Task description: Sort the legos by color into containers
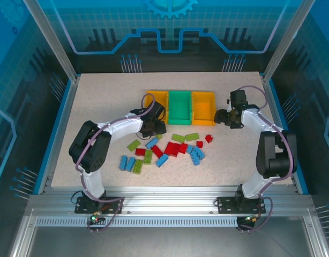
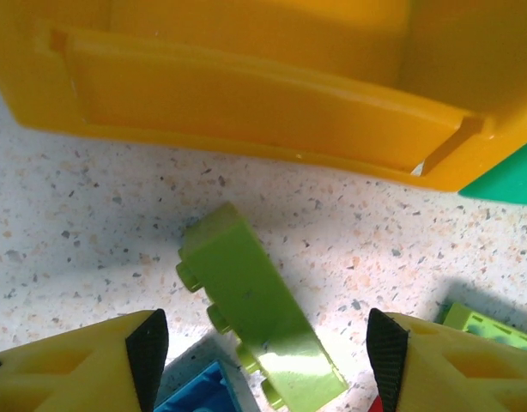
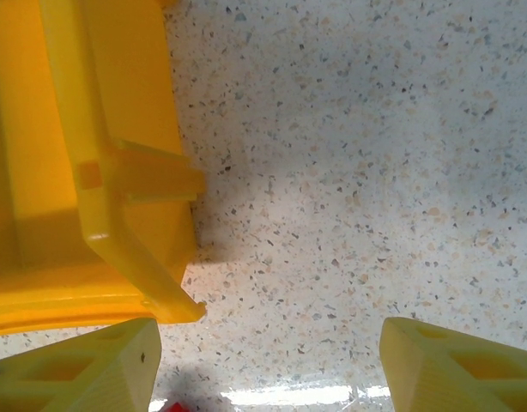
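Left claw (image 2: 265,348): open, straddling 1 green brick (image 2: 246,300) on the table (image 2: 92,223) before the yellow bin (image 2: 246,94), apparently placed to grasp it. Right claw (image 3: 268,360): open, empty, beside orange bin (image 3: 92,215) corner. Other legos (image 1: 170,150): loose, near the 3 bins (image 1: 180,121).

The left arm (image 1: 115,129) reaches forward and to the right from its base, bent at the elbow, wrist tipped down. The left gripper (image 1: 152,127) points downward, and in the wrist view its yellow fingers (image 2: 83,373) with black pads (image 2: 148,348) stand apart. The right arm (image 1: 261,126) rises, folds and reaches forward-left. The right gripper (image 1: 224,116) has its fingers (image 3: 83,373) spread wide.
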{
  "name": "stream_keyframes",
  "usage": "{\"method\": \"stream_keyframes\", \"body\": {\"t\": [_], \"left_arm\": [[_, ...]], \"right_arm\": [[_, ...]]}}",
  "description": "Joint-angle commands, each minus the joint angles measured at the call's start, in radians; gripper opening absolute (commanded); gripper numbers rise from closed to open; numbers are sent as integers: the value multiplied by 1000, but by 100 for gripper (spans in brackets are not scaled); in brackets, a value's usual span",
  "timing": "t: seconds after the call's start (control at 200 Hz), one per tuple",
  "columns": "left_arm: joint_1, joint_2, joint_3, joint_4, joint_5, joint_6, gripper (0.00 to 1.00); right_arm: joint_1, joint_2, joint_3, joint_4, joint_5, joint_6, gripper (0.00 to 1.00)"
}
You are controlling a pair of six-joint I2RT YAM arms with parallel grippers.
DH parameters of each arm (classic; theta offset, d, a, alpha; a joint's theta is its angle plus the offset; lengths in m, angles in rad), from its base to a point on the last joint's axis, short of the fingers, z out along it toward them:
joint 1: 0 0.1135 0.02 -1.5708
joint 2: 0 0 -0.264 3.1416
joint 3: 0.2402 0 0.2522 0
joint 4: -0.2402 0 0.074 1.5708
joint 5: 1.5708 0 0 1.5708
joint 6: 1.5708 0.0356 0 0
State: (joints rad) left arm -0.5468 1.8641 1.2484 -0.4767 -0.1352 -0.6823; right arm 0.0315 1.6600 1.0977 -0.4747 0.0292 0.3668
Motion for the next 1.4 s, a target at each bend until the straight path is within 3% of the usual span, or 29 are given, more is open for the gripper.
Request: {"method": "stream_keyframes", "body": {"t": [0.0,0.33,0.595,0.955,1.391], "left_arm": [[-8,42,41,-42,-14,-14,66],[-13,58,34,-42,-4,-20,59],[-13,79,52,-32,-4,-20,36],[-19,37,47,-4,-9,-34,23],[-50,-118,54,1,-58,2,21]], "right_arm": [[-15,-17,-24,17,5,14,70],[-18,-38,-25,12,11,16,70],[-19,-51,-30,8,15,20,71],[-17,-51,-32,7,11,23,72],[-8,-74,-43,19,-14,3,72]]}}
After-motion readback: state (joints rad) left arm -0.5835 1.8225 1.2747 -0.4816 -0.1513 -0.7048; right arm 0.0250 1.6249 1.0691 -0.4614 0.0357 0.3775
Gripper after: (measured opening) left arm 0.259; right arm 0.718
